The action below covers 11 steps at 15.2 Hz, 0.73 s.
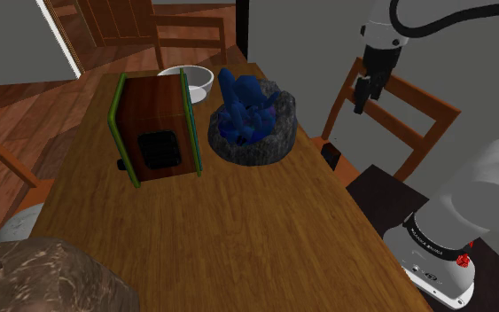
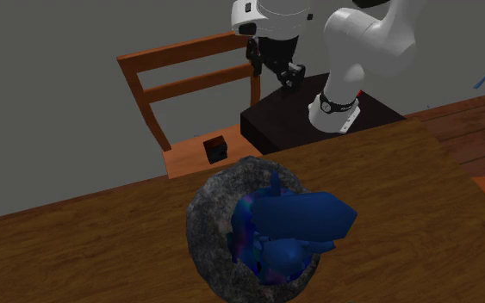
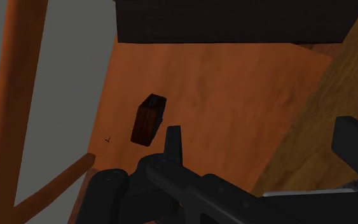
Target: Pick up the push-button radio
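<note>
Nearest me, at the table's near corner on the shoulder view's left, sits a mottled brown lump. Further along, towards the far end, there's a big brown box with green edging, then a white bowl by the far edge. Beside them is a rough stone bowl heaped with blue crystals. None of that looks like the job. I take the radio to be the small dark-brown box off the table altogether. It rests near the middle of the wooden chair's seat, which is tucked against the table's long edge next to the robot's stand. The gripper hangs above that chair with its two black fingers spread wide and nothing between them. From the hand's own camera the radio lies beyond one finger and off to its side, not in the gap, and it sits askew to the fingers. To do this step well, I'd say the hand should first slide across until the little box is centred between the fingers. Then the wrist should turn so the pads face two opposite flat sides, and only after that should it drop straight down. It's a tight spot, with the chair's back rails, the table's edge and the stand all close by. A steady vertical descent looks safest, and the fingers shouldn't close until they are low around the box.
</note>
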Each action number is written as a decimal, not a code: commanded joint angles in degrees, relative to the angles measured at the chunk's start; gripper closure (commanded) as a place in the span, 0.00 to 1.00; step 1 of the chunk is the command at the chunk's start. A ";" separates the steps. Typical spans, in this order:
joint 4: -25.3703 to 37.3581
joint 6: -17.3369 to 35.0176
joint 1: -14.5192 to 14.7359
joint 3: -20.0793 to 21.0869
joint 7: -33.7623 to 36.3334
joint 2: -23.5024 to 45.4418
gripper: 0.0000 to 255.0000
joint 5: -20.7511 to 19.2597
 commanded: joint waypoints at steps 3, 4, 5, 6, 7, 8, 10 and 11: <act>-3.60 8.99 -1.48 -2.69 -1.32 4.58 0.00 -1.62; -4.30 11.30 -1.84 -3.35 -1.63 6.03 0.00 -1.99; -4.91 13.64 -2.19 -4.02 -1.94 7.61 0.00 -2.35; -5.43 16.00 -2.53 -4.68 -2.25 9.29 0.00 -2.69; -5.86 18.37 -2.86 -5.35 -2.58 11.09 0.00 -3.01; -6.19 20.75 -3.17 -6.02 -2.91 12.99 0.00 -3.29; -6.56 25.53 -3.74 -7.33 -3.64 17.09 0.00 -3.70; -6.60 27.90 -3.98 -7.99 -4.04 19.28 0.00 -3.83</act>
